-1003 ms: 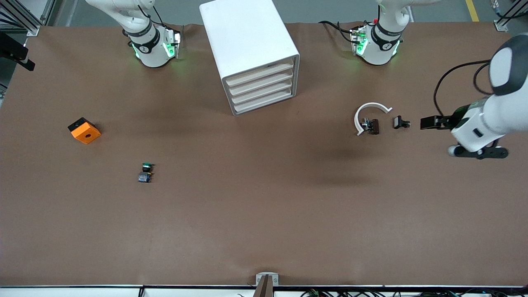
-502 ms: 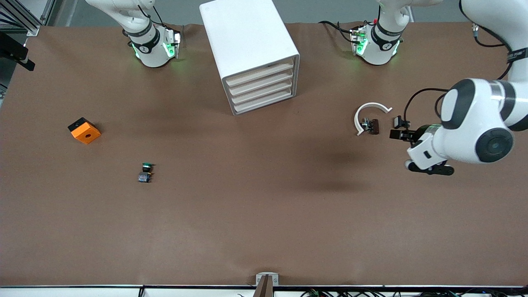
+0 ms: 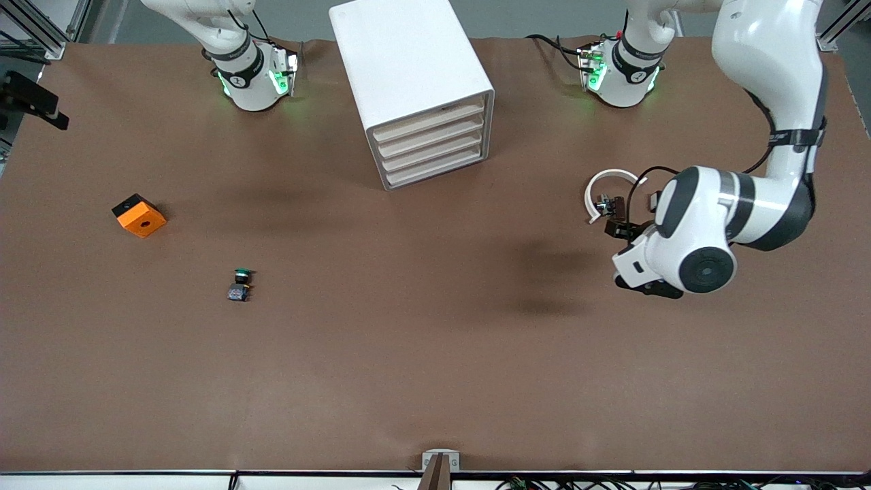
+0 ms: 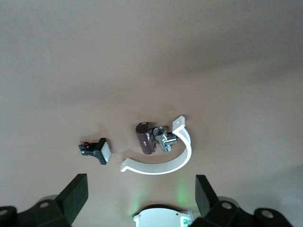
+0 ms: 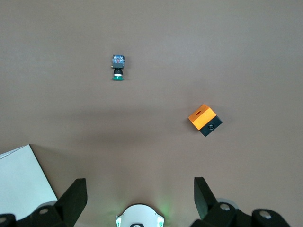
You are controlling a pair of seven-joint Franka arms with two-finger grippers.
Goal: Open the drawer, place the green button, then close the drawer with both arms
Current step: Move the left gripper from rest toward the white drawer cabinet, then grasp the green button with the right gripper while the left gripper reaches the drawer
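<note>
With all drawers of the cabinet (image 3: 415, 88) shut and the button (image 3: 239, 285) lying nearer the camera toward the right arm's end, the left gripper (image 4: 141, 201), jaws apart over the white curved piece (image 3: 605, 187), should be squared to a drawer front, while the right gripper (image 5: 139, 198), likewise spread, waits high.

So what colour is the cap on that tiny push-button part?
Green cap on the black-and-blue button, clearest in the right wrist view.

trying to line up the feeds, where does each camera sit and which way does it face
Front view: high across the table, facing both bases; shows the drawer cabinet, the left arm, and the left end effector over the small parts.
Left wrist view: on the left wrist, looking down at the white curved piece; its open fingers show.
Right wrist view: looks down at the button and orange block; open fingers show.
Front and right wrist share button and block.
</note>
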